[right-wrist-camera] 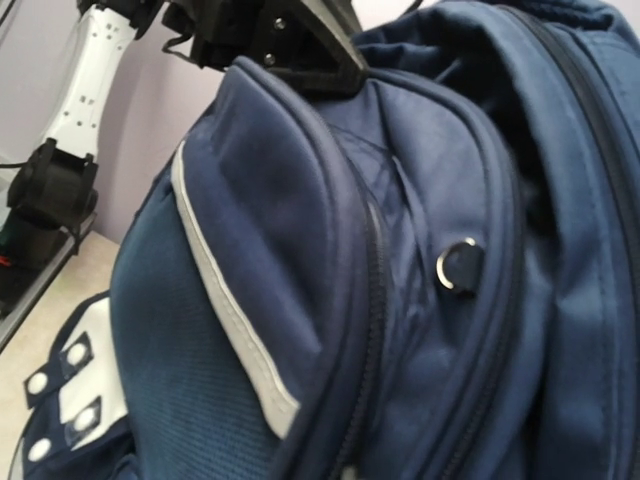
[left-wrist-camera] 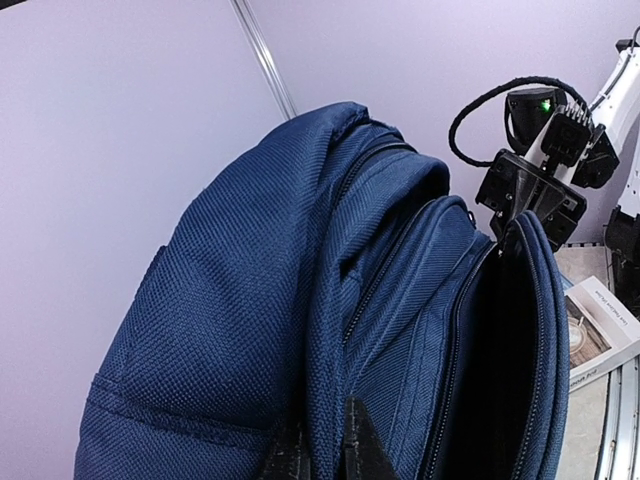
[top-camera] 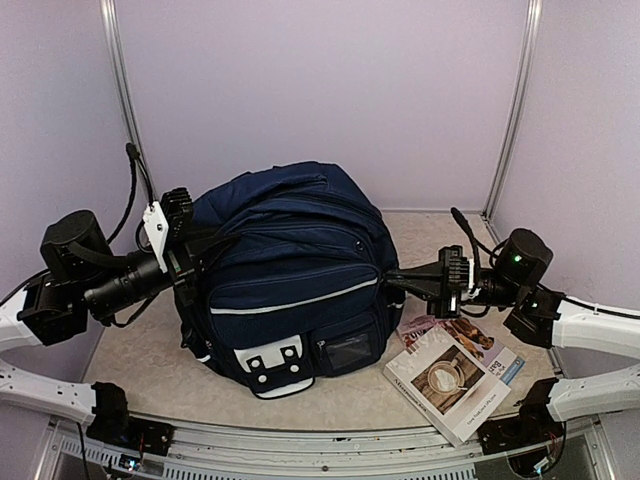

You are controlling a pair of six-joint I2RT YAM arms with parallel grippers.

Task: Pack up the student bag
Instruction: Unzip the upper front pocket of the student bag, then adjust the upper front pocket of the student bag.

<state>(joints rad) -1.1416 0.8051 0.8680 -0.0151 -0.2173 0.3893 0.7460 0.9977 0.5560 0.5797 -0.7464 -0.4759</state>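
**Student bag held at both sides, front pocket agape**

I find the student bag in the middle of the desk. Its front with its white patch is toward the near edge.

My left tool is at the bag's left side. Its fingers are pressed together on a fold of the navy fabric, which stands up between them.

My right tool is at the bag's right side, its tips against the rim of the front pocket. It is closed there and, as far as the left wrist view shows, pinches that rim. Its own fingers do not appear in the right wrist view.

The pocket's mouth stands open between the two tools, dark inside. A metal zip ring hangs on the next seam.

A book with a coffee cup on its cover lies flat on the desk, just beside the bag's right front corner.
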